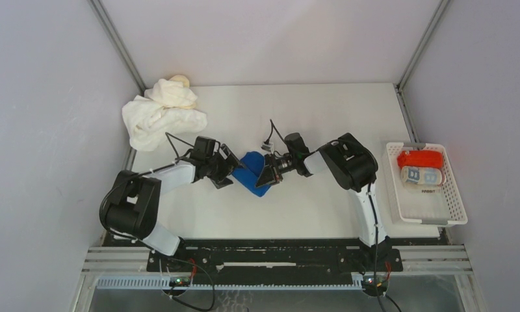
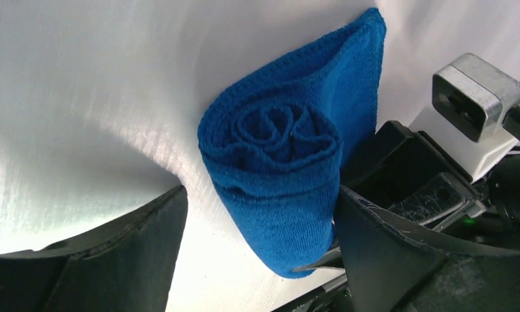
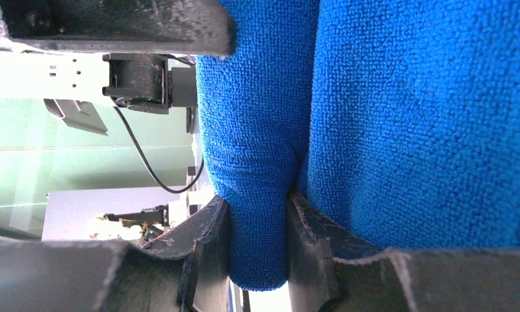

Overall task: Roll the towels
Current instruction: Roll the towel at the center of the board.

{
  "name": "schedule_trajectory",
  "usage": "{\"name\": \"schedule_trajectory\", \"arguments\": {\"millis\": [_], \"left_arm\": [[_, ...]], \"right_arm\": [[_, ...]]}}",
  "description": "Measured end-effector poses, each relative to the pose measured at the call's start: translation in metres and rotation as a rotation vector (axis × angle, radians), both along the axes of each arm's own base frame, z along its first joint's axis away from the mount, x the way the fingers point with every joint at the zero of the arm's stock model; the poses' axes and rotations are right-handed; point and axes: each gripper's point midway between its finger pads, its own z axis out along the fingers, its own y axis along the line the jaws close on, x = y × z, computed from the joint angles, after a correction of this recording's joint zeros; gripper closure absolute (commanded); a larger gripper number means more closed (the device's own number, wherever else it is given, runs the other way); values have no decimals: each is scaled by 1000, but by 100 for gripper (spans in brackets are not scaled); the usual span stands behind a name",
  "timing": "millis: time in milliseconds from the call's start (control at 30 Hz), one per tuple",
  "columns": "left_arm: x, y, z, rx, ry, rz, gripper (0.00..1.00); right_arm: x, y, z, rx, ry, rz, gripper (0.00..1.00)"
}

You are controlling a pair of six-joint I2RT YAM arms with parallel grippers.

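the white surface held it all. a heap of white and cream towels lay at the far left corner, not rolled. a white basket on the right held a red towel and a patterned towel. the blue towel sat in the middle, mostly rolled. the right tool pinched a fold of it tight. the left tool stood wide open around the roll's end. i think the rolling was nearly done. next, the loose tail needs wrapping snug.
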Motion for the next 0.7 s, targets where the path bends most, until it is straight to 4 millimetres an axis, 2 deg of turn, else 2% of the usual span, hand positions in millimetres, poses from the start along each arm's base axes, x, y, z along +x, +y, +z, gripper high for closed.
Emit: {"name": "schedule_trajectory", "arguments": {"millis": [167,300,500,700], "left_arm": [[11,-3,-5,0,11,15,37],[11,-1,-12,13,28,25,49],[8,1,-15,29,43,27,52],[6,2,-16,36,53,24,52]], "right_arm": [[-1,0,-1,-7,17,7,69],[-1,-1,-3,-29,14,7,62],[-1,-6,7,-141,-99,-32,50],[0,-16,24,-331,-361,-76,39]]}}
